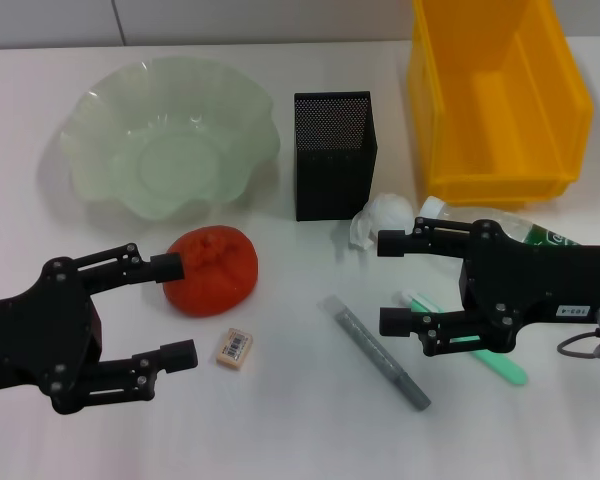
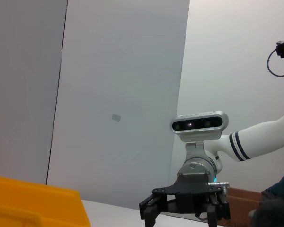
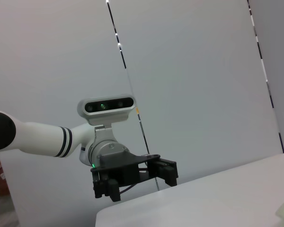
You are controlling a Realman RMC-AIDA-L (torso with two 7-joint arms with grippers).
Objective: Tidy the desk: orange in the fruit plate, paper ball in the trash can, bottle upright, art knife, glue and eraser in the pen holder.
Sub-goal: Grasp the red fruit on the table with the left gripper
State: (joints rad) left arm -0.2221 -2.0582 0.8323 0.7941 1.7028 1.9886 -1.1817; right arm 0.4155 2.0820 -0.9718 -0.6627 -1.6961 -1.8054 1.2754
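The orange lies on the white desk, just in front of the pale-green fruit plate. My left gripper is open beside the orange, its upper finger well above the fruit's height. The eraser lies well below its lower finger. My right gripper is open over the desk, partly covering the lying bottle and a slim green tool. The paper ball sits next to the black pen holder. A grey pen-shaped stick lies in the middle. I cannot tell which is art knife or glue.
The yellow trash can stands at the back right and also shows in the left wrist view, where the trash can is low in the picture. Each wrist view shows the opposite arm against a grey wall.
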